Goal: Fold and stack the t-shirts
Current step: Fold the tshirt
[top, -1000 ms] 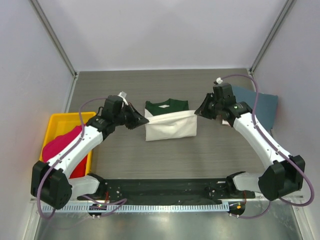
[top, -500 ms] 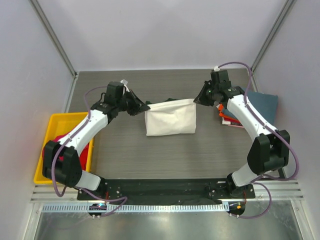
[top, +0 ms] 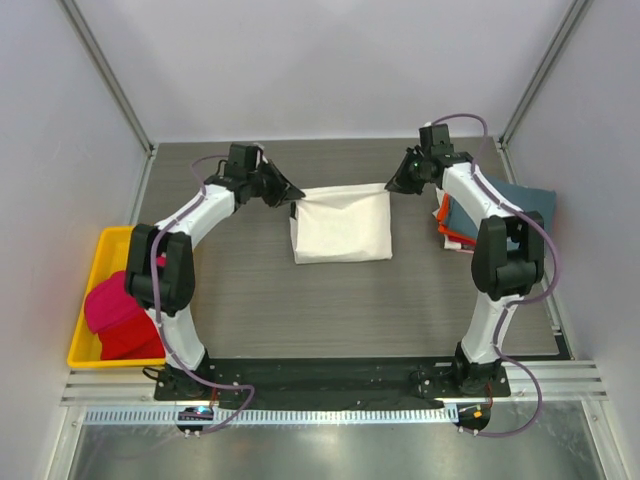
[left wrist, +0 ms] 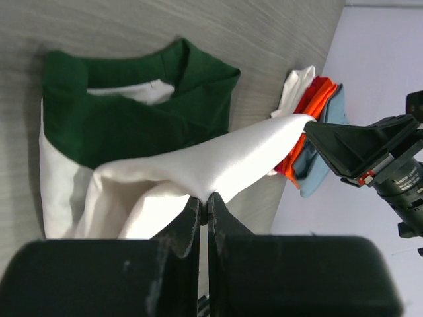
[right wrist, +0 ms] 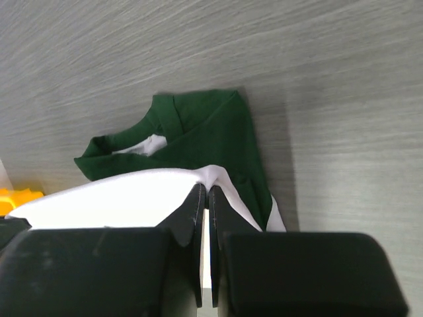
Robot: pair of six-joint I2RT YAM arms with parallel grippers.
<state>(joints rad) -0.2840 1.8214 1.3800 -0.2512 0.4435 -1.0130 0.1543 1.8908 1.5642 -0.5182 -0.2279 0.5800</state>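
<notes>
**Both tools pinch the cream shirt, mid-fold**

The left tool point(top: 291, 193) is clenched on the left corner of the cream-white t-shirt point(top: 340, 228). The right tool point(top: 393, 186) is clamped on its right corner. The edge stretches taut between them, far side of the surface point(top: 300, 300), with the green collar point(left wrist: 132, 72) lying beneath. Orange and blue shirts point(top: 525, 200) sit stacked far right. A red shirt point(top: 115, 312), seemingly bunched, fills the yellow bin point(top: 112, 236) on the left.

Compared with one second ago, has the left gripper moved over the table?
Yes. The left gripper, shut on an edge of the cream-white t-shirt, has moved away from the robot, toward the far edge of the table.
</notes>
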